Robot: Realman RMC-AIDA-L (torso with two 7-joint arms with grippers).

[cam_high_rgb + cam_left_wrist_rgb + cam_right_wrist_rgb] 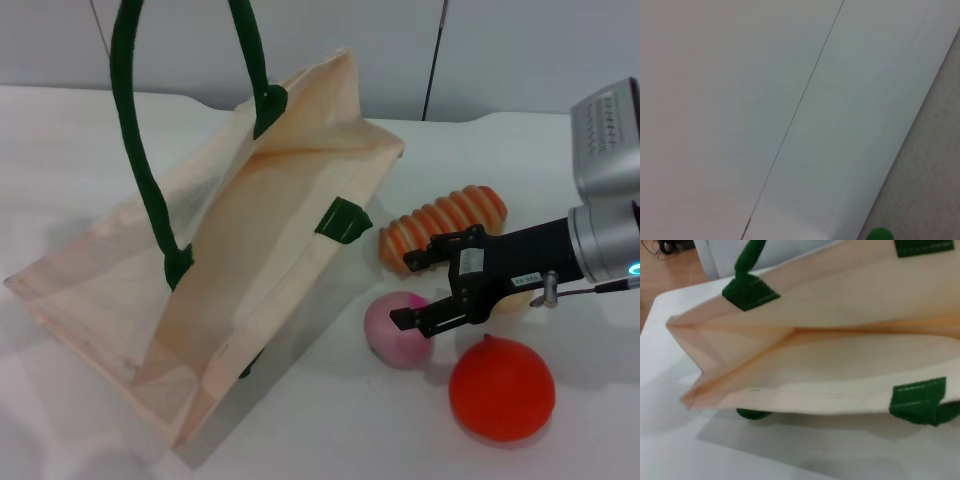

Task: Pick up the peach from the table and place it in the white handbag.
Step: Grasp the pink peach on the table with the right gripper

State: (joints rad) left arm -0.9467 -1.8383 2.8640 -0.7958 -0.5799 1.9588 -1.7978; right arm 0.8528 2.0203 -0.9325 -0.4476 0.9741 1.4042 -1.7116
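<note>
1. The table (80, 160) was plain white, matte and lit evenly; soft shadows lay under the things on it.
2. Behind the table, at 12 o'clock, ran a pale grey wall (500, 50) with thin dark vertical seams.
3. The handbag (250, 230) lay on its side across the table's left and middle, its mouth gaping toward 3 o'clock, one green handle (135, 150) arching up at 11 o'clock.
4. The peach (396, 328) sat on the table at 4 o'clock from the bag's mouth, near it but apart.
5. The right gripper (408, 291) reached in from 3 o'clock with its fingers spread apart, empty, the lower finger (425, 318) over the peach's top edge; whether it touched the fruit could not be told.
6. A ribbed orange bun (445, 225) lay at 12 o'clock from the peach, behind the gripper.
7. An orange-red ball (501, 388) sat at 4 o'clock from the peach, close beside it.
8. The right wrist view looked into the bag's open cream interior (840, 355), green tabs (917, 397) on its rim.
9. The left wrist view showed only grey panels, a floor strip and a bit of something green at the bottom edge; the left gripper was out of sight.
</note>
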